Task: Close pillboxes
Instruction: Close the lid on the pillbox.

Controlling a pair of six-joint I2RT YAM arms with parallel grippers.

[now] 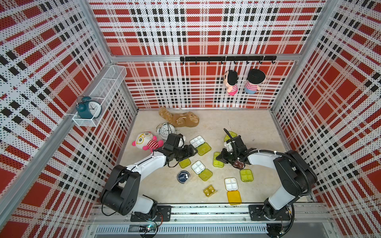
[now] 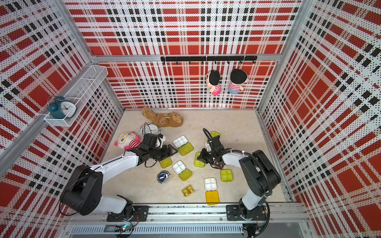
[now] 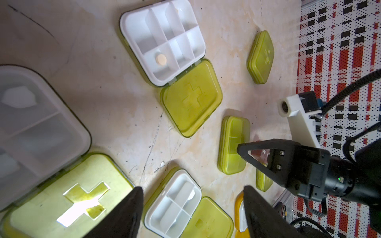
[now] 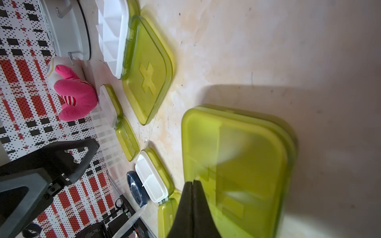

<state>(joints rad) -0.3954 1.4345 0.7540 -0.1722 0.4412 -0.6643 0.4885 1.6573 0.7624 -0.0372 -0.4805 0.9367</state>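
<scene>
**Both top views.** Pillboxes lie scattered mid-table (image 1: 253,123).
- Open: far open pillbox (image 1: 197,141), middle open pillbox (image 1: 198,166), orange-lidded pillbox (image 1: 231,183).
- Small ones: amber (image 1: 209,191), brown (image 1: 239,164), round navy (image 1: 183,176).
- Left gripper (image 1: 193,150) hangs among the open ones.
- Right gripper (image 1: 219,158) bears on a shut lime pillbox (image 1: 217,164).

**Handling (judged).** Light, stiff, slick plastic, so likely to skate when pushed. Fold each lid over from its free edge, opposite the hinge.

**Left wrist.** The left gripper's fingers (image 3: 132,208) are spread wide and hold nothing. A fourth open pillbox (image 3: 41,115) sits close beneath. The far open pillbox holds one tablet (image 3: 161,59).

**Right wrist.** The right gripper's jaws are pressed together and empty, with the tip on the lime lid (image 4: 247,156).

**Obstacles.** White alarm clock (image 2: 150,129) and glasses plush (image 2: 126,140) sit beside the left arm, near but not blocking
</scene>
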